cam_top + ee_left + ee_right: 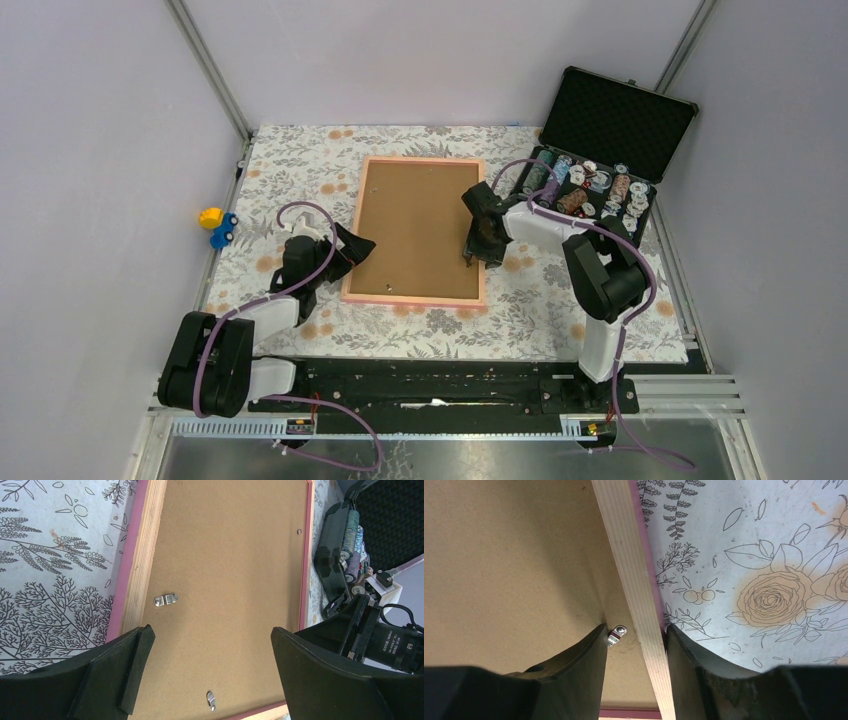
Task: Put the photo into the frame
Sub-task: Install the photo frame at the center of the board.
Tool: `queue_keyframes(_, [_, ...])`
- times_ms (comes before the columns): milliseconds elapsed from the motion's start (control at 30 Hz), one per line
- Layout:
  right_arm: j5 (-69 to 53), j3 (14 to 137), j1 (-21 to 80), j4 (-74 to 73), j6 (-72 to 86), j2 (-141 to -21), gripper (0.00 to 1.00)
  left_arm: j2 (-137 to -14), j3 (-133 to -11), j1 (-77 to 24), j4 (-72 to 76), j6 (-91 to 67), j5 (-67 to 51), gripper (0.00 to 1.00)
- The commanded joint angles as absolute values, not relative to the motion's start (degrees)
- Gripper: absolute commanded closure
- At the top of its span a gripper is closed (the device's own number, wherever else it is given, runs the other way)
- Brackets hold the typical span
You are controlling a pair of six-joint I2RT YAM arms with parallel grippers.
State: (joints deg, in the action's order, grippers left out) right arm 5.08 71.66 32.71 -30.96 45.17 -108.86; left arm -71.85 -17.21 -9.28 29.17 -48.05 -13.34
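Clutter gathered at the far right corner of the tabletop, where a black case [615,115] stood open with its lid tilted back. Its lower half held small coloured rolls [572,200] packed side by side. My right arm reached across the space between that case and the frame [420,160]. A yellow and blue toy [216,225] sat at the left edge, just off the floral cloth [300,160] and well apart from everything else.

The frame lay flat in the middle of the tabletop, back upward, with its brown board [415,225] filling the pink border. A metal hanger [165,599] was fixed to the board near the left rail.

My right gripper [635,630] was down at the frame's right rail, toward its near end. Its fingers were only narrowly apart and straddled the pale wood. One finger stood on the board beside a small metal clip [616,634]; the other was outside, against the rail, over the cloth. A little gap showed on the inner side. My left gripper [210,635] was spread wide by the left rail and held nothing.
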Motion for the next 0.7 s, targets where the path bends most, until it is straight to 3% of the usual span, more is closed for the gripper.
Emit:
queue_keyframes(0, [5.82,68.74,34.41,-34.01,42.97,-108.04,0.53,-71.97,-18.44,-9.49,31.30,-47.20,-13.12,0.01])
queue_keyframes(367, [10.67,69.76,34.37,-35.45,34.00,-107.64,0.81,-71.53,-18.06,-9.49,31.72,-47.22,-13.18,0.01])
queue_keyframes(500, [12.86,71.27,34.43,-35.15,27.27,-108.98,1.00,-71.28,-17.84,-9.49,31.88,-47.20,-13.18,0.01])
queue_keyframes(667, [11.06,71.12,34.38,-32.21,17.72,-109.91,1.00,-71.28,-17.75,-9.49,32.06,-47.20,-13.35,0.01])
